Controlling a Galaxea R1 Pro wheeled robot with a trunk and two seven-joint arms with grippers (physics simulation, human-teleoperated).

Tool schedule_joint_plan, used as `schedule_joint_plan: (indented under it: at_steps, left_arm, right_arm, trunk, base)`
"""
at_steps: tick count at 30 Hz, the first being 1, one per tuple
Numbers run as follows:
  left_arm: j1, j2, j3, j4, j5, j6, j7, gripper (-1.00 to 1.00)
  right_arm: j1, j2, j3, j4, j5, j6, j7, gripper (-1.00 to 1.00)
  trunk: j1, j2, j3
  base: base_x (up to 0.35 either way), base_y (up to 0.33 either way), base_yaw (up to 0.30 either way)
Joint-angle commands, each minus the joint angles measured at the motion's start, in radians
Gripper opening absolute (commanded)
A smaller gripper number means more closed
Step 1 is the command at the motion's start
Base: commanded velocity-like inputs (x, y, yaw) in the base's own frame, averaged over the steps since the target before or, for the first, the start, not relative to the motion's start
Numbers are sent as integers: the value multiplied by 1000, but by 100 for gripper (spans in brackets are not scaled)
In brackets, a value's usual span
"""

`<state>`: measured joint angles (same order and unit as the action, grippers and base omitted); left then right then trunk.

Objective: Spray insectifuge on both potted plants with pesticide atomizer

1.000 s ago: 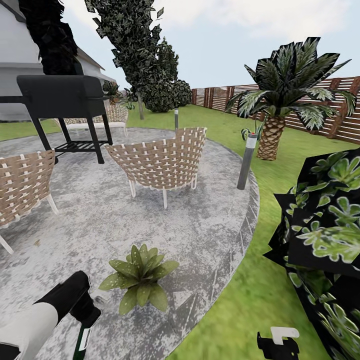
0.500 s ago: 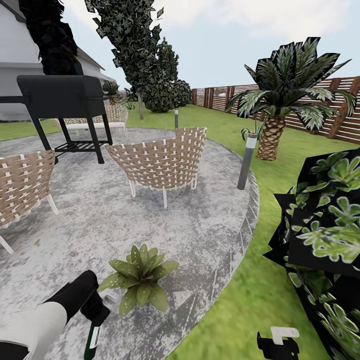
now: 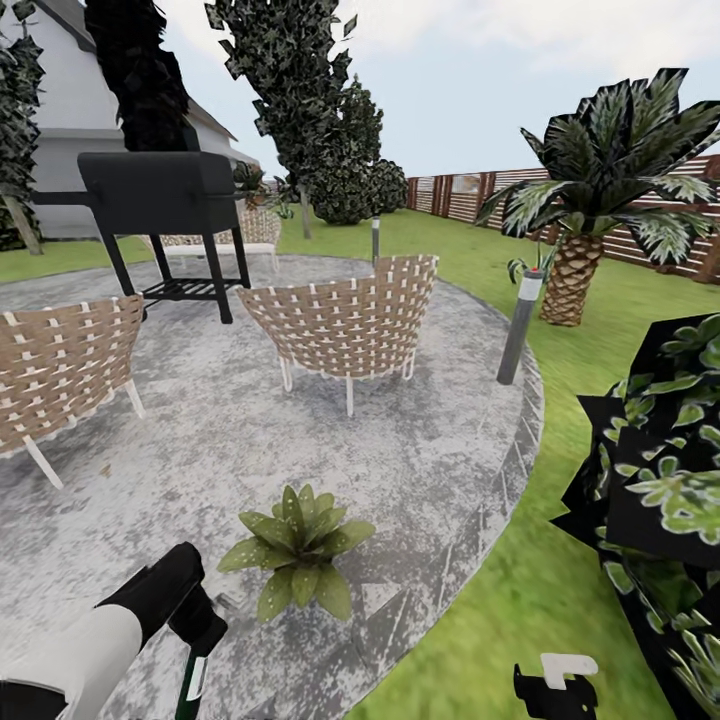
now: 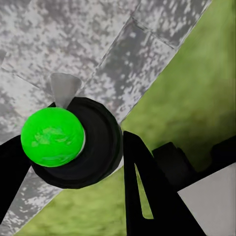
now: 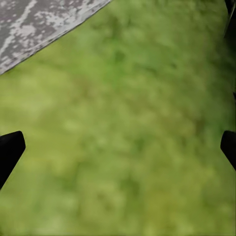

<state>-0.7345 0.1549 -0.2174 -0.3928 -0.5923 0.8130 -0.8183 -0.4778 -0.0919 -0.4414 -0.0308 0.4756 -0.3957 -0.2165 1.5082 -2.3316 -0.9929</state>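
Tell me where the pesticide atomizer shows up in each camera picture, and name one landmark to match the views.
Head view: the pesticide atomizer hangs from the left gripper at the lower left, beside the potted plant.
Left wrist view: its dark end with a bright green mark sits between the gripper's fingers.
Right wrist view: not in it; lawn and a patio corner.
Shared landmark: the edge where the grey paved patio meets the lawn.

No legible text, labels, brands, numbers or signs anywhere.
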Motion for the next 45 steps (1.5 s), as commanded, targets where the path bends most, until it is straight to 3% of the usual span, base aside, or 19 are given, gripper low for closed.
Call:
schedule_joint_plan:
  at_steps: [1,9,21,35,37,39,42,45]
  left_arm:
    - [0,1,-2,-1,-12,0,-10,-100]
    - [49,11,-10,-3,-14,-3,-12,-100]
    - [37,-4,-7,-20,-11,5,-15,-100]
    - [35,-5,-6,-20,-12,12,-14,-100]
    - [33,-24,-6,-21,-12,14,-13,-100]
    - [14,-71,-8,-21,-15,44,-13,-100]
    - [-40,-89,-8,-21,-19,144,-13,-100]
    - [-94,-99,-8,-21,-39,181,-13,-100]
  right_arm:
    - [-1,0,-7,2,11,-3,-5,100]
    - [-1,0,-7,2,11,-3,-5,100]
    - [-1,1,-7,2,11,-3,-4,100]
    - [-1,-1,-7,2,16,-3,-2,100]
    - [-1,-2,-7,2,17,-3,-2,100]
    - [-1,-2,-7,2,17,-3,-1,100]
    - [-1,-2,-7,2,17,-3,-2,100]
    - [-1,0,-7,2,17,-3,-1,100]
  trunk:
    - [0,0,-1]
    - [0,0,-1]
    - [0,0,-1]
    - [0,0,-1]
    - [0,0,-1]
    - [0,0,-1]
    - [0,0,-1]
    - [0,0,-1]
  base:
    - [0,0,97]
    - [0,0,10]
    - [55,-186,159]
    - [-83,-178,0]
    - [-9,-6,0]
    - [-1,-1,0]
    - [0,0,0]
    - [0,0,0]
